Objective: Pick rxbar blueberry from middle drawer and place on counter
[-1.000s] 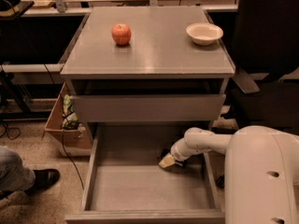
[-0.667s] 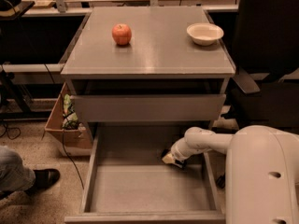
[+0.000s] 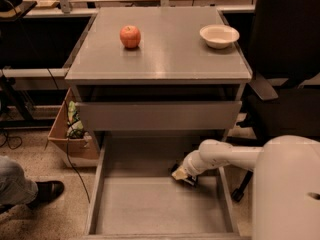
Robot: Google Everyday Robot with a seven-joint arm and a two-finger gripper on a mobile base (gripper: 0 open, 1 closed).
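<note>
The middle drawer (image 3: 145, 206) is pulled wide open below the counter (image 3: 170, 54). My gripper (image 3: 181, 174) reaches down into the drawer's back right part from the white arm (image 3: 225, 156) on the right. A small pale bar, the rxbar blueberry (image 3: 190, 181), shows right under the gripper's tip, on or just above the drawer bottom. Most of the bar is hidden by the gripper.
A red apple (image 3: 130, 36) and a white bowl (image 3: 219, 35) stand on the counter. The upper drawer's front (image 3: 160, 115) is slightly out above the open drawer. A cardboard box (image 3: 72, 131) and a person's foot (image 3: 40, 189) are at the left, a black chair (image 3: 285, 59) at the right.
The gripper has stayed at nearly the same spot in the drawer's back right part, shifting only slightly. The open drawer has slid a little further out.
</note>
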